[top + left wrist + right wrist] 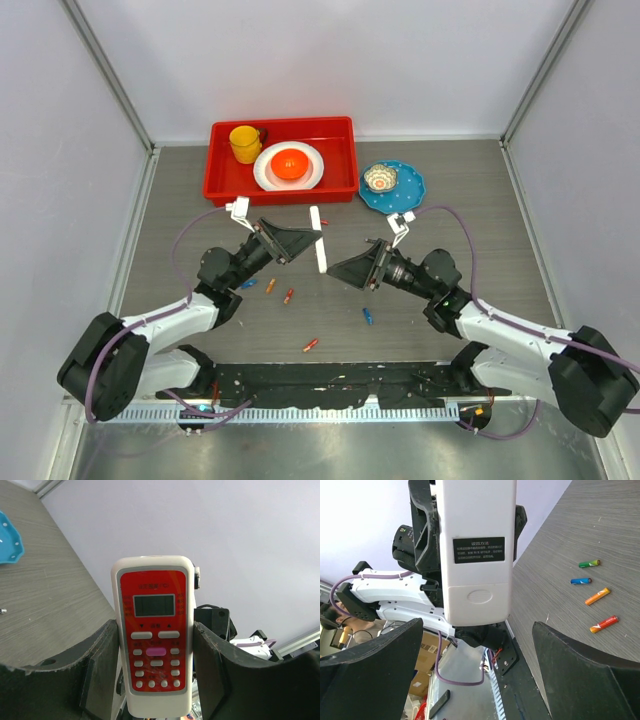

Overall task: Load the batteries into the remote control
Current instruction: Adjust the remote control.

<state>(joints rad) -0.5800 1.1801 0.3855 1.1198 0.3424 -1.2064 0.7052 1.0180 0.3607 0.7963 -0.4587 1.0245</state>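
Left hand (308, 238): grips the remote control (152, 630) by its sides, above the counter (450, 300).
Right hand (340, 268): wide open, holds nothing.
Batteries (597, 596): lie loose on the counter.

You have bright, even, diffuse light, leaving only faint soft shadows on the grey wood-grain table (330, 300). Your left wrist view keeps the small white handset with the red keypad (155, 640) sharp, though its tiny print smears. In your right wrist view the pale lilac wall (350, 510) washes nearly white.
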